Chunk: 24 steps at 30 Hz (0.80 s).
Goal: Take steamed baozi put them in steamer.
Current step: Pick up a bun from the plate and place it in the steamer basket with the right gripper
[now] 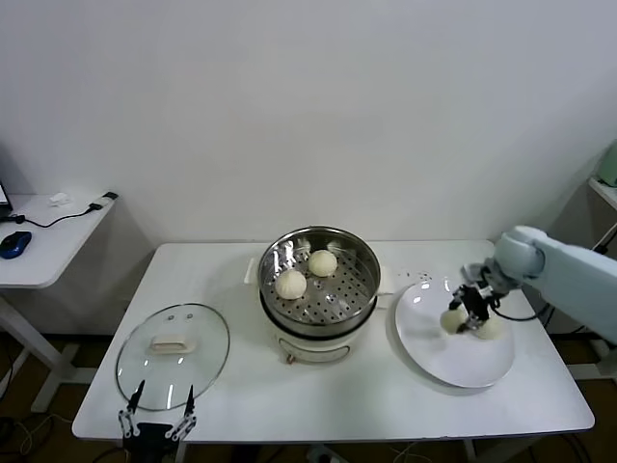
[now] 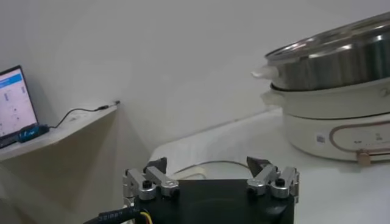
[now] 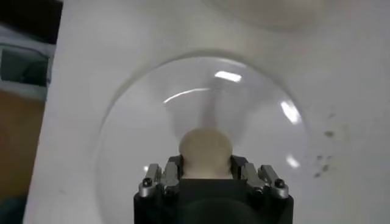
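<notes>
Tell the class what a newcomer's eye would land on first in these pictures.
The shiny steel steamer in the middle of the white table draws the eye, with two pale buns already on its holed floor. To its right, the right gripper is shut on one of two more buns on the white plate. The glass lid lies front left, by the open, idle left gripper.

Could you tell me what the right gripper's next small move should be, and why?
Probably lift straight up: the right gripper is shut on a baozi over the plate, and the steamer has room beside its two.
</notes>
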Each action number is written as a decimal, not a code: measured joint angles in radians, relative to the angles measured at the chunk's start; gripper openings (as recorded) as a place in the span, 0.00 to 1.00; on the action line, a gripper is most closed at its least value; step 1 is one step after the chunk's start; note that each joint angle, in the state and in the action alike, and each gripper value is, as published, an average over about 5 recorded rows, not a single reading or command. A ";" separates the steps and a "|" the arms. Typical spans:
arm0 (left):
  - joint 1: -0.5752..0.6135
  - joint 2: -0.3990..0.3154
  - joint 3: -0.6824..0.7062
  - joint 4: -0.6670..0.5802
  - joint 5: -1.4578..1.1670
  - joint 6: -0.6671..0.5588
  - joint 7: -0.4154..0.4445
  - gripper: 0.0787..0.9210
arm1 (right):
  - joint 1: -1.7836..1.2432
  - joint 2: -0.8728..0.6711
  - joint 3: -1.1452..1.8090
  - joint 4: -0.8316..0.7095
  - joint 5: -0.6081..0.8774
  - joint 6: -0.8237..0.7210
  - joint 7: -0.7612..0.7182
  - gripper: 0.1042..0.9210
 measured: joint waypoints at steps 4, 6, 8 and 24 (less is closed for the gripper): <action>0.003 -0.001 -0.004 -0.004 0.000 0.000 0.000 0.88 | 0.144 0.072 -0.058 0.001 -0.053 0.157 -0.033 0.53; 0.003 -0.001 -0.005 -0.006 0.000 0.000 0.000 0.88 | 0.202 0.112 -0.075 0.006 -0.089 0.237 -0.040 0.54; 0.003 -0.002 -0.006 -0.008 -0.001 0.000 0.000 0.88 | 0.247 0.152 -0.082 0.014 -0.126 0.310 -0.044 0.54; 0.012 0.003 -0.017 0.006 -0.013 -0.004 -0.002 0.88 | 0.263 0.441 -0.045 0.134 -0.338 0.596 -0.044 0.54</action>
